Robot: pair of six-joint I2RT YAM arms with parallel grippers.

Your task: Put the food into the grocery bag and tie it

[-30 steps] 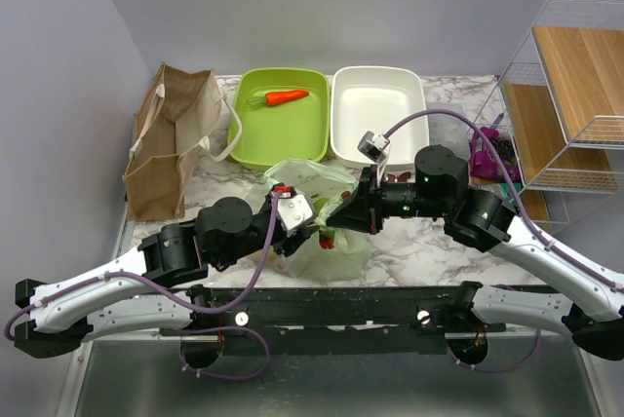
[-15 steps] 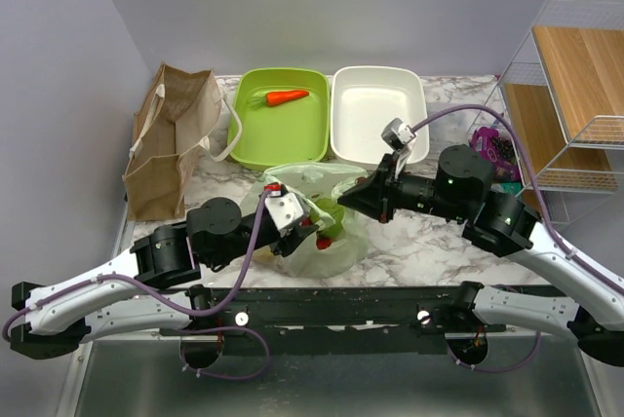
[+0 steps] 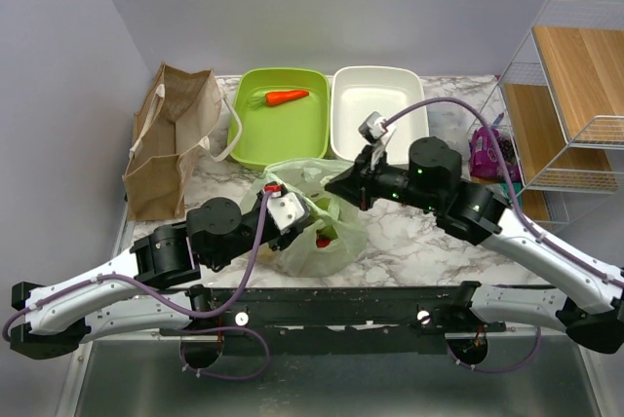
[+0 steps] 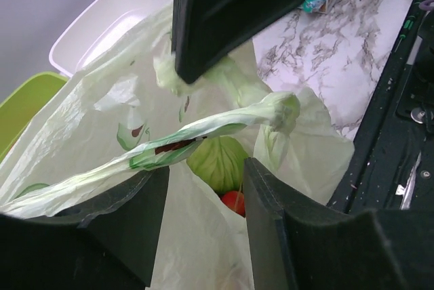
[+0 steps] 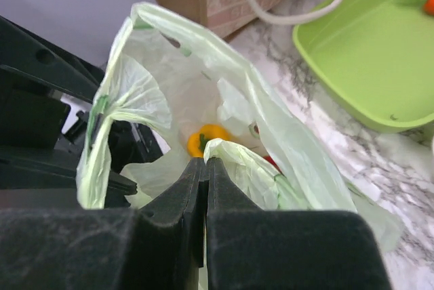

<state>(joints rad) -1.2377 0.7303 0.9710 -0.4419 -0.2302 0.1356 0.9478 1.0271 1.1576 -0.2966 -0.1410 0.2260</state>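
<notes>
Pale lilac walls on three sides. Marble-pattern table (image 3: 419,242), arm bases along its near edge.

Wire rack (image 3: 575,95) with wooden shelves stands at the right edge. Brown paper bag (image 3: 171,144) is upright at the left rear. Beside it are a green tray (image 3: 249,134) and then a white tray (image 3: 375,110), side by side against the back wall.

Grocery bag (image 3: 336,242) sits mid-table, just in front of the trays and between the two arms, mouth up, its film crumpled and translucent.

Left gripper (image 3: 297,217) is at the bag's left side. In the left wrist view, its fingers (image 4: 271,222) stand apart. A twisted handle strand lies across the gap and over the left finger; not pinched.

Right gripper (image 3: 336,185) is at the bag's rear rim. Its fingers (image 5: 183,202) are pressed together, a fold of the bag's film caught at the tips and lifted.

Food is inside the bag:
- Cabbage (image 4: 217,161) is low in the opening.
- A cherry tomato (image 4: 234,202) is just beneath it.
- Yellow pepper (image 5: 207,137) shows through the mouth in the right wrist view.

Carrot (image 3: 288,97) lies in the green tray, well apart from the bag.
</notes>
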